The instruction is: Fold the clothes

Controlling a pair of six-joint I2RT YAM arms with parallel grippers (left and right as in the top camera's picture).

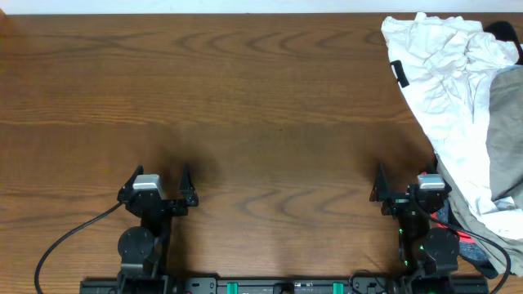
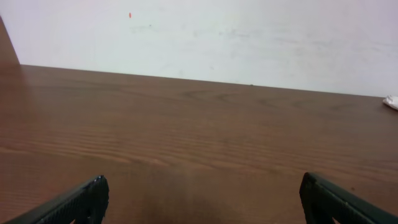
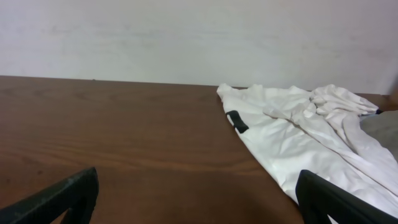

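Nothing's folded yet: your clothes (image 1: 449,82) lie heaped just beside the right gripper (image 1: 406,175); its jaws and the left gripper's (image 1: 161,175) gape empty.

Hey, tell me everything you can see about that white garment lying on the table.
The white garment looks like thin cloth, heavily wrinkled and unfolded. It is heaped at the far right of the wooden table, bunched at the far end and spreading down toward the near edge. A small dark label sits by its left edge. It rests on the wood, and a grey-khaki piece lies against its right side.
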